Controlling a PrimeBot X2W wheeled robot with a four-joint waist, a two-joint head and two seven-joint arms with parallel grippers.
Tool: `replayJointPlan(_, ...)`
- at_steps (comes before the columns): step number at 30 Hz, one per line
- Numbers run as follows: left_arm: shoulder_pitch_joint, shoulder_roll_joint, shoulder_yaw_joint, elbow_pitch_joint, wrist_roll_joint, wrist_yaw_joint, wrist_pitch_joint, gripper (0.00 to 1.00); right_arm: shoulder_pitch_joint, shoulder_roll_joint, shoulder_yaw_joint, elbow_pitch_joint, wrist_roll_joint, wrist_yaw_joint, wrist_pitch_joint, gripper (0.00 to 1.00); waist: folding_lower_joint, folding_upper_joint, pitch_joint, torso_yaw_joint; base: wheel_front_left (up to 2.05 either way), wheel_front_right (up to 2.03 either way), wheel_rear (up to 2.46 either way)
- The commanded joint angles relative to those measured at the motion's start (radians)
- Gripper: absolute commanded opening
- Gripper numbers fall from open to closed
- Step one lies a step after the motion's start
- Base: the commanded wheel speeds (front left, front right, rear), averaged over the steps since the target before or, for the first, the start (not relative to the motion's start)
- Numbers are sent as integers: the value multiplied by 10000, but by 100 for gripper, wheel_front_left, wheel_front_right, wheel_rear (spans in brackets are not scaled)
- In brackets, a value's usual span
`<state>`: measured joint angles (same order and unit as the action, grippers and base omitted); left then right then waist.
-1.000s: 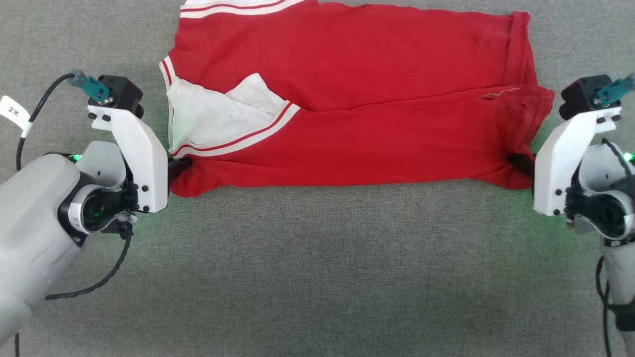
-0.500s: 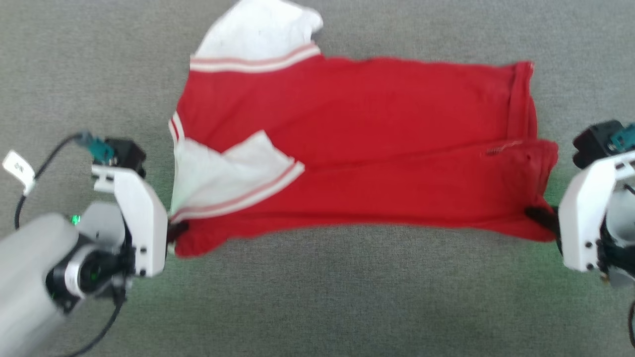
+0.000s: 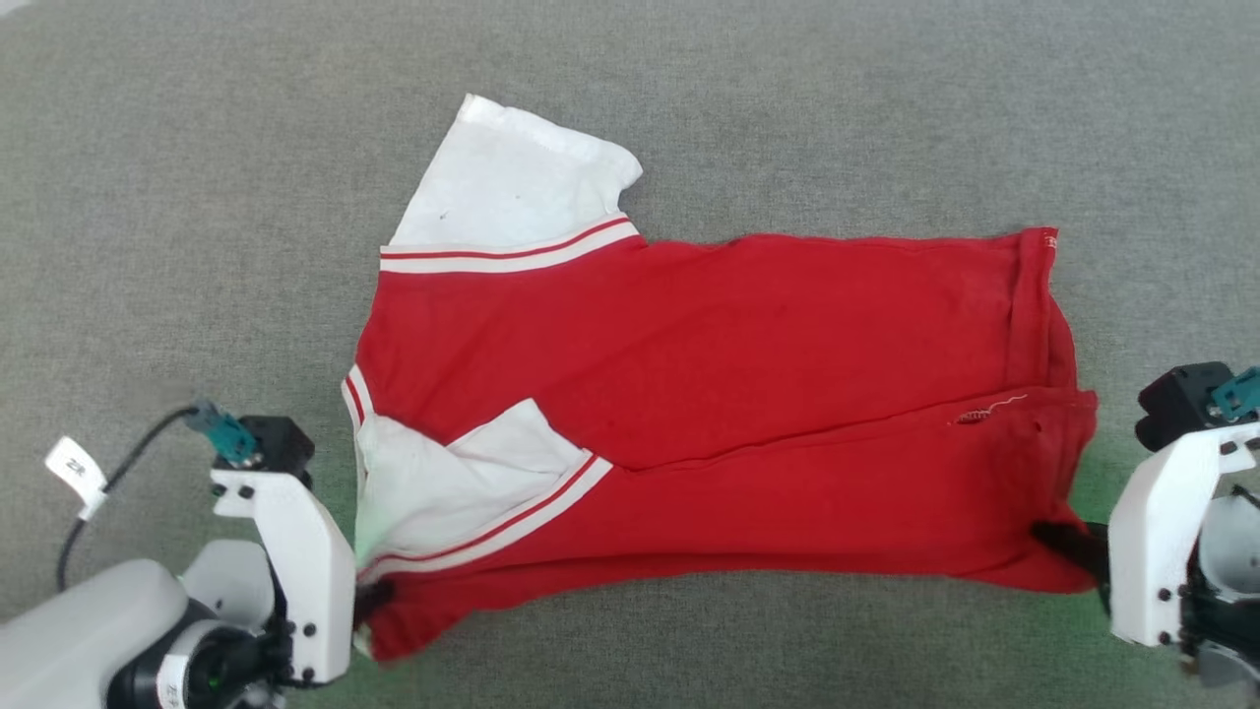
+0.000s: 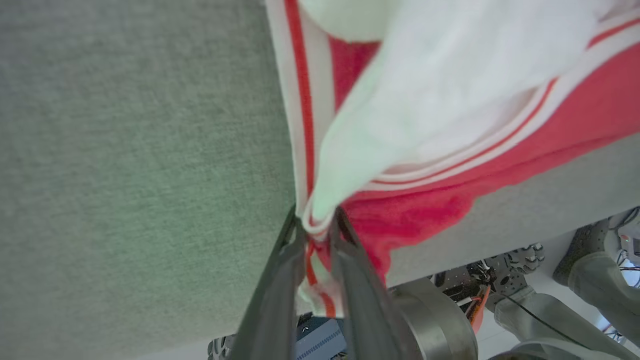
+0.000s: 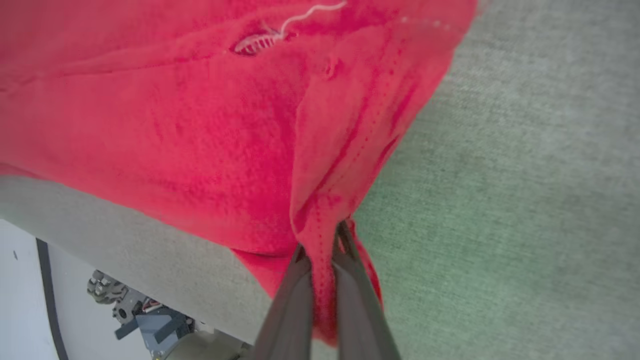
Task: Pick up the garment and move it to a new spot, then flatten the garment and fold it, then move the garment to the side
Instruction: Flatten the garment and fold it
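Garment [image 3: 748,394] flat at centre of desk [image 3: 197,197], near long edge doubled over body. Left pincer [image 3: 372,596] clamped on 7 o'clock corner, right pincer [image 3: 1058,537] likewise on 4 o'clock corner; twin grips likely keep fold taut, straight.

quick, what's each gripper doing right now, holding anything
left gripper: shut on the garment, at its near corner by the white sleeve
right gripper: shut on the garment, at its near hem corner
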<state>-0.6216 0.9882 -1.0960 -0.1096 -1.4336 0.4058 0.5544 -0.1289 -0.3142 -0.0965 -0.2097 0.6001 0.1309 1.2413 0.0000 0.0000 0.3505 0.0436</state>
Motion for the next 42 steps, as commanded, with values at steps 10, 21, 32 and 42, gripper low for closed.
replayJointPlan(10, -292, 54, 211, 509, 30, -332, 6, 100, 162, 219, 344, 603, -42, -2, -1866, 100, 0, 0, -436, -210, 0, 0, 0)
replayJointPlan(21, -2108, 813, 831, 480, 883, -609, 549, 100, -88, 490, 620, -787, -714, -2, -4898, 100, 0, 0, -586, -1151, 0, 0, 0)
replayJointPlan(32, -4204, -40, 1201, 3316, 1851, -2197, 372, 100, -923, 876, 1871, -461, -2471, -2, -9586, 100, 0, 0, -56, -2623, 0, 0, 0)
replayJointPlan(42, -5330, -953, 1143, 6420, 2106, -3136, 695, 100, -1462, 1653, 2084, 527, -3279, -2, -12436, 100, 0, 0, 608, -3526, 0, 0, 0)
